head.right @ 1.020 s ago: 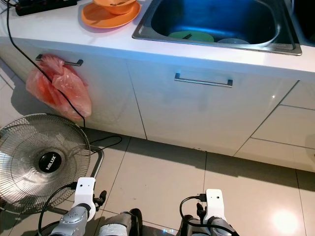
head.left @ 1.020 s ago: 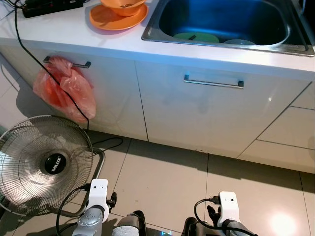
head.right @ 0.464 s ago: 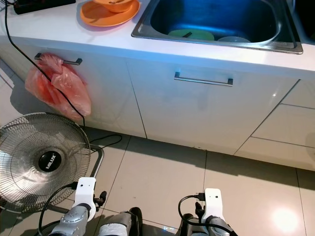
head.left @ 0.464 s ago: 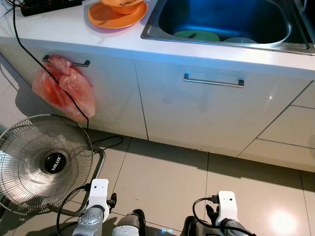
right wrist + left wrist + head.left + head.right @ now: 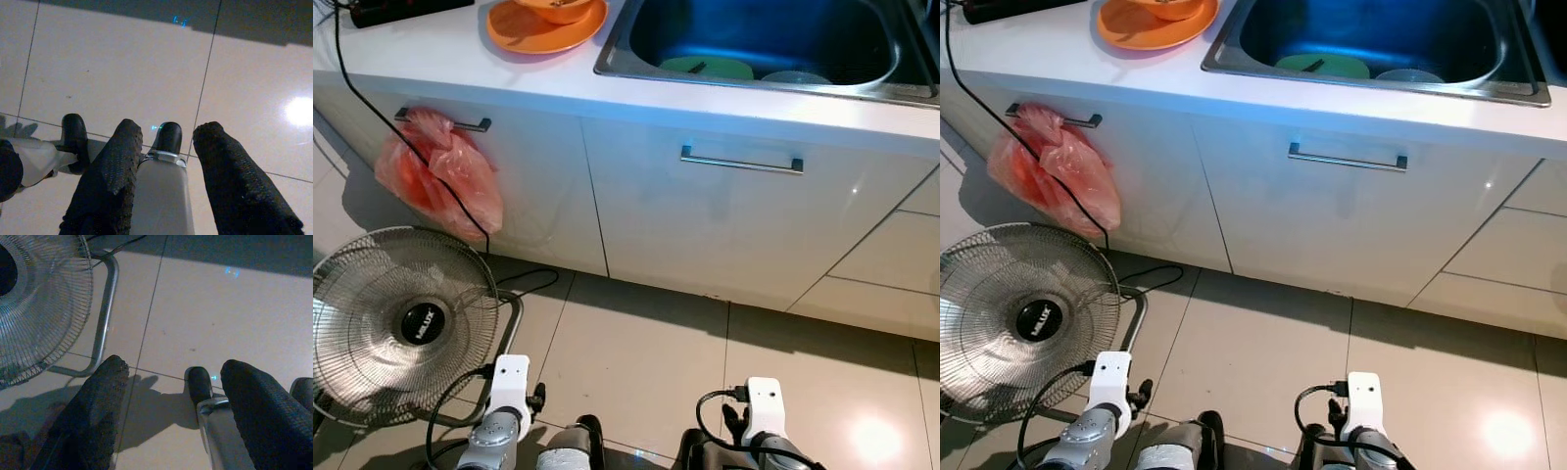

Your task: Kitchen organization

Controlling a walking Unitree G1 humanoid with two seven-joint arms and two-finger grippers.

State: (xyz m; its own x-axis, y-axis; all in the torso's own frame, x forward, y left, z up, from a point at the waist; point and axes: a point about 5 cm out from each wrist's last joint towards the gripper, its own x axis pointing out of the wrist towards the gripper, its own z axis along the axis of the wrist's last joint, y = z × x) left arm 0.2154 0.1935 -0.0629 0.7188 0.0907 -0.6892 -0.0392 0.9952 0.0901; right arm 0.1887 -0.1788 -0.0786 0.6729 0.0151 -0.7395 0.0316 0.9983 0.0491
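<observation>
Before me runs a white countertop [image 5: 440,59] over white cabinet fronts. On it, toward my eleven o'clock, sits an orange plate [image 5: 530,31] with an orange bowl [image 5: 555,8] resting on top. A black power strip [image 5: 406,8] lies farther along at ten o'clock, its black cord [image 5: 372,103] trailing over the edge. A steel sink [image 5: 773,44] is set into the counter at one o'clock. Below, on the pale tiled floor [image 5: 636,352], a standing fan [image 5: 401,323] rests at my nine o'clock.
</observation>
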